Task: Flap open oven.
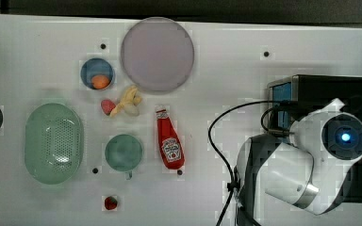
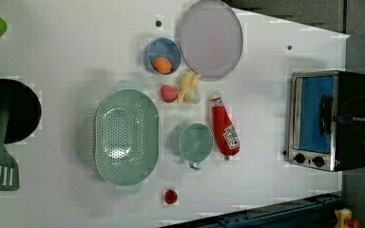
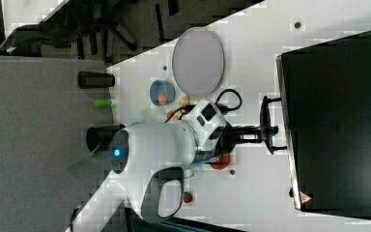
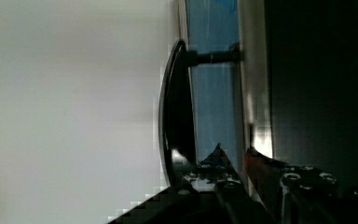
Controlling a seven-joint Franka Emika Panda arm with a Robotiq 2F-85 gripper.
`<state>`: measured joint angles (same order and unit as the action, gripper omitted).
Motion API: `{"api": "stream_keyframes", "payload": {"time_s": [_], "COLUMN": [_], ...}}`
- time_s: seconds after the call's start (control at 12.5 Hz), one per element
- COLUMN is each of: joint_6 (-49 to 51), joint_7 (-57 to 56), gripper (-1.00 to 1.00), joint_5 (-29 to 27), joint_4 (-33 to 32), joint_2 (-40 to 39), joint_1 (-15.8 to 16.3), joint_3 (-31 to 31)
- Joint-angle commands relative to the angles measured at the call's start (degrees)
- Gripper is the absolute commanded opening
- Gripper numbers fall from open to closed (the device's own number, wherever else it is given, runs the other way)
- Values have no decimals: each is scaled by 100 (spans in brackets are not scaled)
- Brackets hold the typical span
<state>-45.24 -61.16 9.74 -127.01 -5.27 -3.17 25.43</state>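
The oven, a black box with a silver front frame and a blue glass door, stands at the left view's right; its door looks flat against the frame. Its black handle stands off the glass on a post. My gripper reaches the oven's front at the handle, with the arm over the oven in the top view. Its two fingertips stand a little apart, open, beside the handle on the glass side. Blue glass and silver frame show between them, not the handle.
On the white table lie a ketchup bottle, a lilac plate, a green colander, a green cup, a blue bowl holding an orange, and a banana. A black cable loops beside the arm.
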Motion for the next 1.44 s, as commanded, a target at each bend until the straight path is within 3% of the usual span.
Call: {"api": "stream_keyframes", "payload": {"time_s": [0.08,0.32,0.8,1.44], "joint_6": [-182,-712,-642,-314], "joint_7": [-217,-217,313,3023], "gripper": [-65,-65,-65,-65], "joint_5": [-42,-40,121,2381], "joint_4": [-118,-169,-233,-450], "joint_2": [-70,-323,-434,-536], "joint_1": [23,27,207,583], "joint_3": [-8,-32,-357,-1008]}}
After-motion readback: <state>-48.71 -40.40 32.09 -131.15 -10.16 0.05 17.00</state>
